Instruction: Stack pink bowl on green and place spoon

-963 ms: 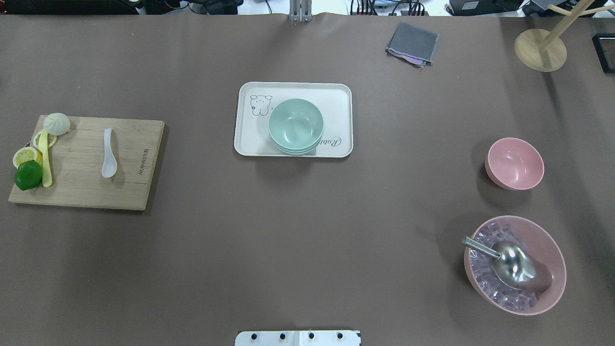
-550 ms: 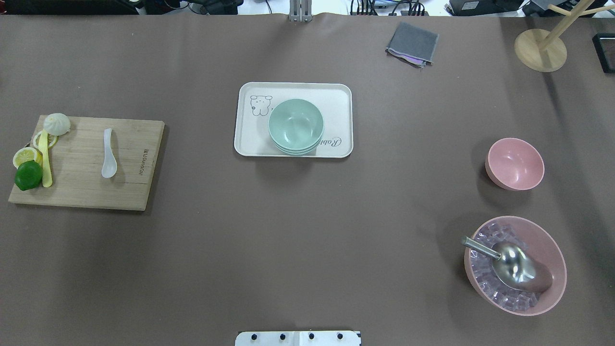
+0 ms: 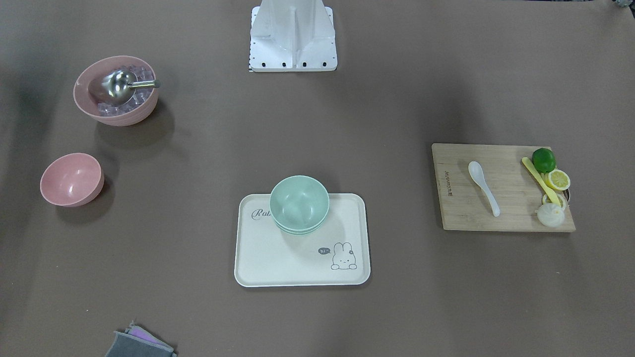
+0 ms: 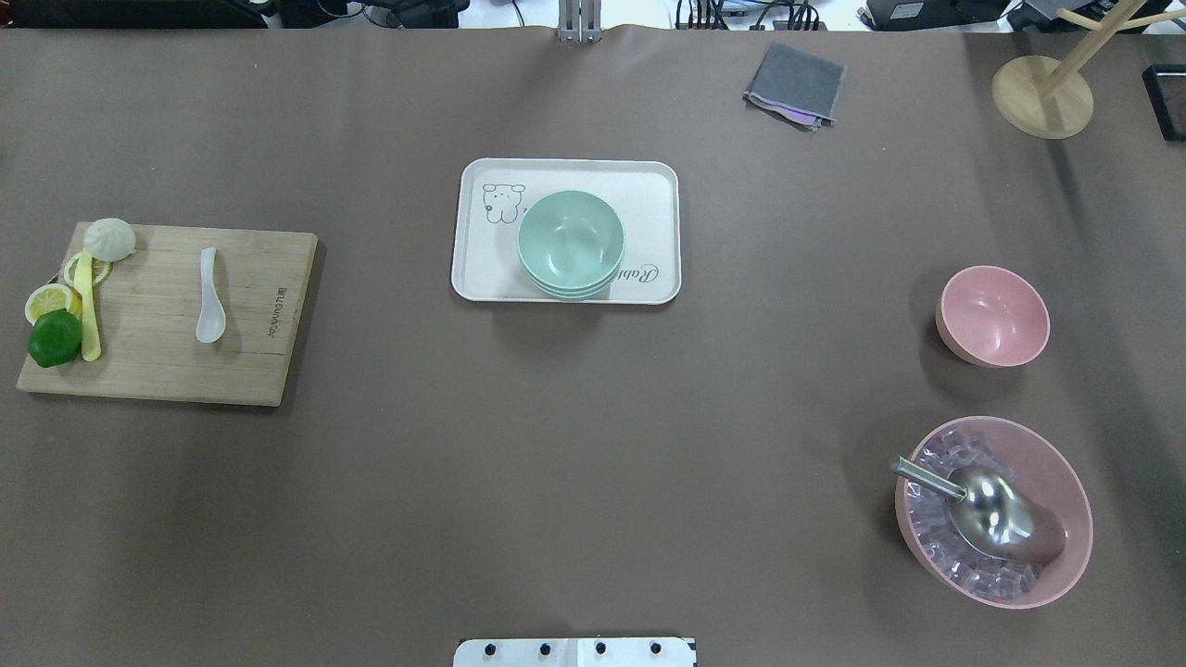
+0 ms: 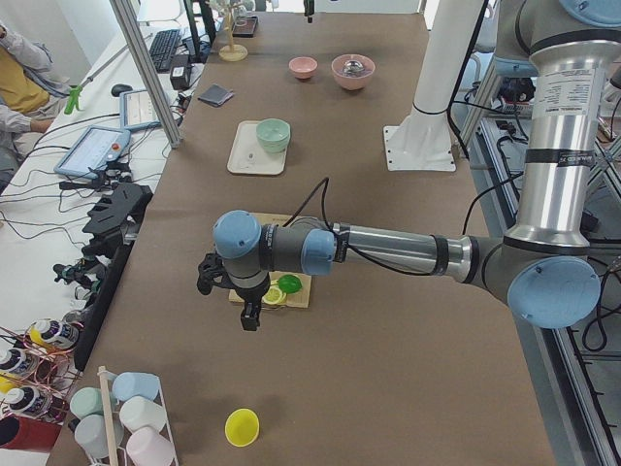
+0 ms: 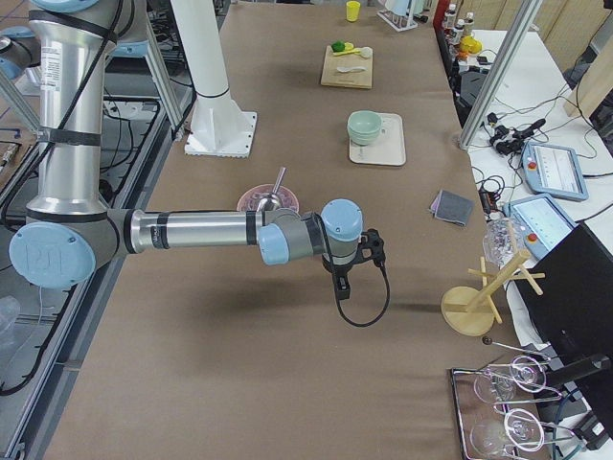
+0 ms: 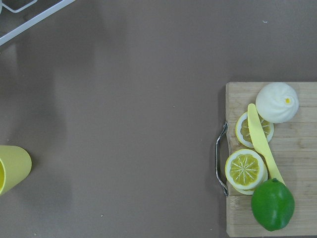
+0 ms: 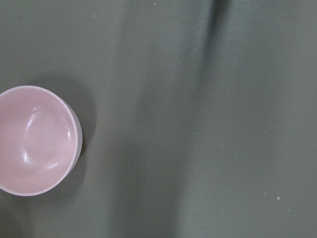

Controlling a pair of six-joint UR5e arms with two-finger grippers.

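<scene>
The small pink bowl (image 4: 993, 315) stands empty on the table at the right; it also shows in the right wrist view (image 8: 32, 141). The stacked green bowls (image 4: 570, 243) sit on a white tray (image 4: 649, 185) at the centre. The white spoon (image 4: 209, 296) lies on a wooden cutting board (image 4: 157, 371) at the left. My left gripper (image 5: 250, 316) hangs past the board's outer end. My right gripper (image 6: 342, 287) hangs over bare table beyond the pink bowl. Both show only in side views, so I cannot tell whether they are open or shut.
A large pink bowl (image 4: 993, 511) of ice cubes with a metal scoop stands near the small one. A lime (image 7: 272, 204), lemon slices, a yellow knife and a bun lie on the board's end. A yellow cup (image 7: 12, 167), a grey cloth (image 4: 795, 83) and a wooden stand (image 4: 1042, 95) sit farther out.
</scene>
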